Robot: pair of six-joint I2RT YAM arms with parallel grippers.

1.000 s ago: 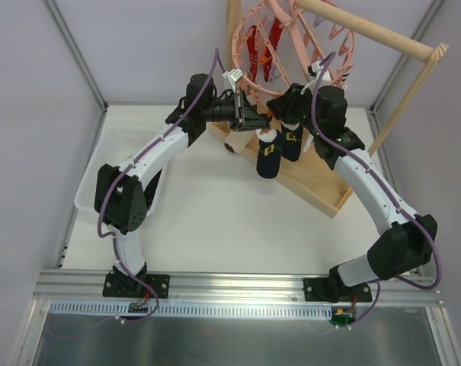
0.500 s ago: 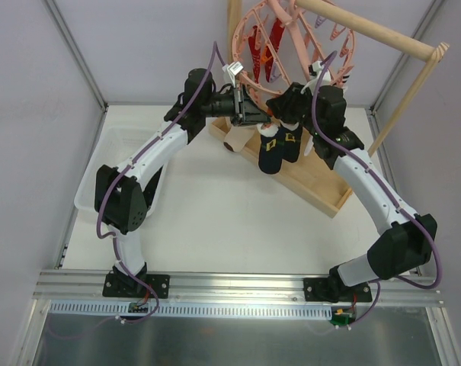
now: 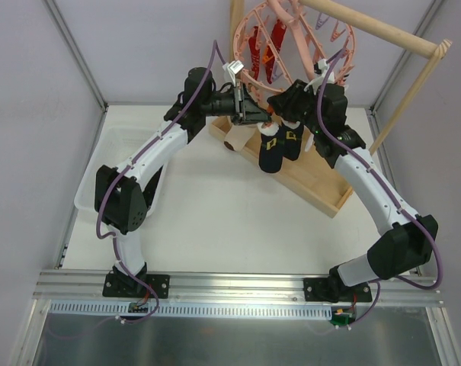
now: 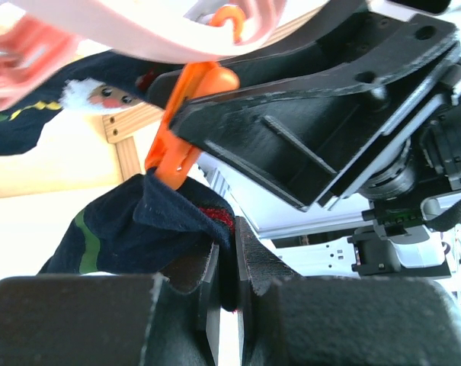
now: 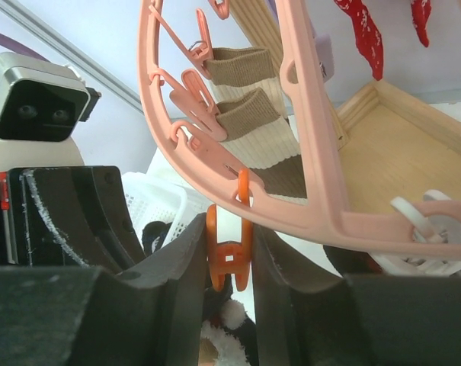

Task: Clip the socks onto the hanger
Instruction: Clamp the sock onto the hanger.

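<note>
Both arms reach to the far side of the desk (image 3: 215,221) and meet under the low rim of the hanger (image 3: 344,47), which hangs from the rod (image 3: 382,34) of a wooden stand. Two dark socks (image 3: 273,155) dangle together just below that rim, over the stand's tray (image 3: 321,187), yellow marks facing the near side. Left tool (image 4: 228,267): fingers pressed together, pinching the upper edge of one navy sock (image 4: 139,229); a bit of red lining shows at the pinch. An orange clip (image 4: 186,114) hangs from the pink ring right above that edge, its lower tip touching or just at the fabric; cannot tell whether it bites the cloth. A second dark sock lies behind at left in the left wrist view, blurred. Right tool (image 5: 228,255): fingers closed in on either side of the same orange clip, squeezing its upper handles from both sides. A black finger of the right tool fills the upper right of the left wrist view, close to the clip. Brown-and-white striped sock (image 5: 253,114) is clipped on the ring behind. Red socks (image 3: 254,49) hang at the ring's far side. White basket (image 3: 100,164) sits at the desk's left edge.
</note>
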